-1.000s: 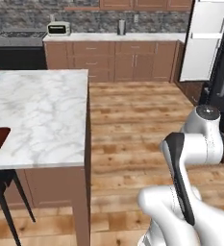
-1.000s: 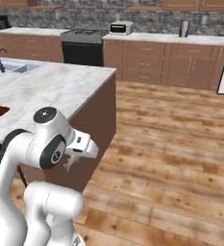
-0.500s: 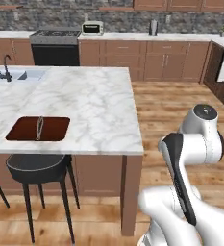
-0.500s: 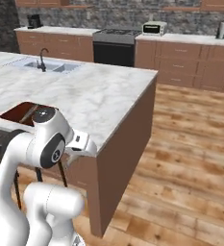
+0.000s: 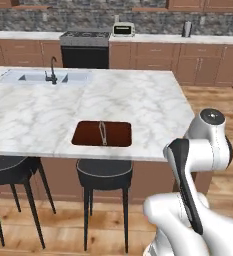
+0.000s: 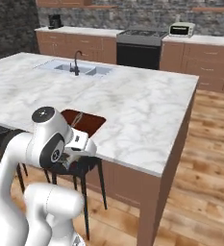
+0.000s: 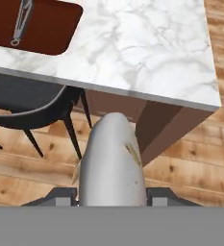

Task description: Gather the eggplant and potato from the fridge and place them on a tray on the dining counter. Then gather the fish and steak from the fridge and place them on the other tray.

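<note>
Table: the dining counter, a white grey-veined marble island on a brown wood base, carries the things.
Tray: the dark red-brown tray lies flat on the table, just inside the near edge, well apart from the sink; in the hand view it sits at the top left, close to the table's edge.
Thing on tray: a slender silvery-grey thing lies lengthwise across the middle of the tray; it shows too in the hand view; what it is cannot be told for sure.
Fish: the fish, silvery-grey and rounded, rises between the fingers in the hand view, its far end pointing toward the table's near edge, above the wood floor.
Fingers: the fingers are closed on the fish, one dark tip at each side of its body; in the right base view the hand hangs off the table, just in front of its near edge, beside the tray.
Sink: the inset sink with its black tap sits toward the far left of the table.
Stools: two black stools stand under the near edge, one right below the tray.
Behind: a wall counter with a black stove and a toaster.
</note>
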### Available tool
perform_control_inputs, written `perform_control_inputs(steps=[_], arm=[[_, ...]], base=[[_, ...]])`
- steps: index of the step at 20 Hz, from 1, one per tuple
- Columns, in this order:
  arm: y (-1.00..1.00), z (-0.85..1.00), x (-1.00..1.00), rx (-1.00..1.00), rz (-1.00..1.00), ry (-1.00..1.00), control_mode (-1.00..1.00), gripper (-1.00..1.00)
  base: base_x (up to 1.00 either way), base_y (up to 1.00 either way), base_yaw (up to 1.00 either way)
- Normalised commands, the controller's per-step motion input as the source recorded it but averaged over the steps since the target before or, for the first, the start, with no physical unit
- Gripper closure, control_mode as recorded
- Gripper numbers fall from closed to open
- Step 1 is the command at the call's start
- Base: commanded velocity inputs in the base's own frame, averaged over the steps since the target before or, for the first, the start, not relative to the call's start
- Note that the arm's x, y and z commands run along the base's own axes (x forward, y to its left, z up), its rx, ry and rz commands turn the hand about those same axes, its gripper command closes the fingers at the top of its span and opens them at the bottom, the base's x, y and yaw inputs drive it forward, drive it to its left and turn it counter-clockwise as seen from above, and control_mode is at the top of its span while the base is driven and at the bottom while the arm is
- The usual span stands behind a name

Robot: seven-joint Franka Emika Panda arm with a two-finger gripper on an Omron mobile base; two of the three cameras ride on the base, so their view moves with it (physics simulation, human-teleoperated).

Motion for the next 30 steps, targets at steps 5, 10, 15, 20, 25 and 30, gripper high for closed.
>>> perform_control_inputs(steps=[5,10,15,20,25,30], arm=[[0.00,0.00,0.00,0.00,0.00,0.00,1.00,1.00],[0.00,0.00,0.00,0.00,0.00,0.00,1.00,1.00],[0.00,0.00,0.00,0.00,0.00,0.00,1.00,1.00],[0.00,0.00,0.00,0.00,0.00,0.00,1.00,1.00],[0.00,0.00,0.00,0.00,0.00,0.00,1.00,1.00],[0.00,0.00,0.00,0.00,0.00,0.00,1.00,1.00]], base=[[-0.01,1.00,0.01],[0.06,1.00,0.00],[0.16,0.77,-0.11],[0.24,0.09,-0.33],[0.46,0.19,-0.38],[0.48,0.82,-0.33]])
